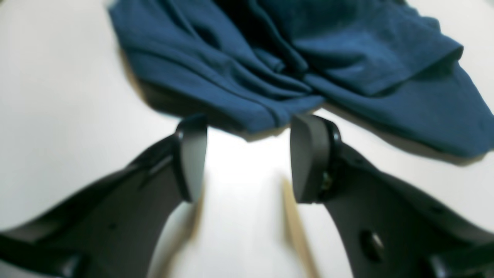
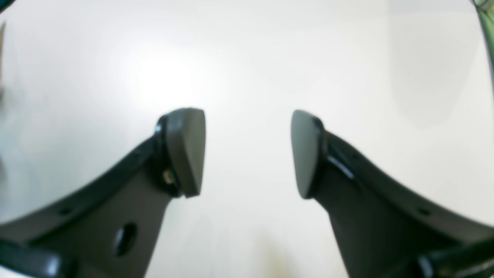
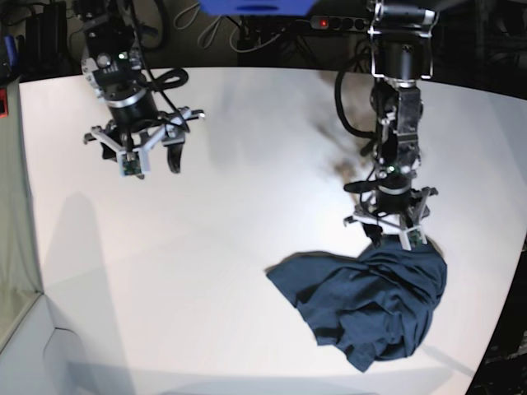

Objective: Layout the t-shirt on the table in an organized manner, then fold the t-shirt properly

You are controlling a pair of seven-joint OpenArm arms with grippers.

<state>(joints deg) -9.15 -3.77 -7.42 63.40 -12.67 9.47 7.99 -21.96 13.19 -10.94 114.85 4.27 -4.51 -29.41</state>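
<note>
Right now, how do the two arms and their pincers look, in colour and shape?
Both arms are black with silver rings at the joints, and black cables run along them. The left pincer and the right pincer look alike: two curved matte black fingers, each with a flat dark grey pad, a small screw beside it and round holes lower down.

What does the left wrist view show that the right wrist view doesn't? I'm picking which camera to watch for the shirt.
The left wrist view shows most of the t-shirt, bunched and creased just beyond the open left gripper, nothing between the pads. Only the right wrist view shows the right gripper, open over bare surface, just a sliver of cloth at the top left corner. Both share the white table under empty, open jaws.
</note>
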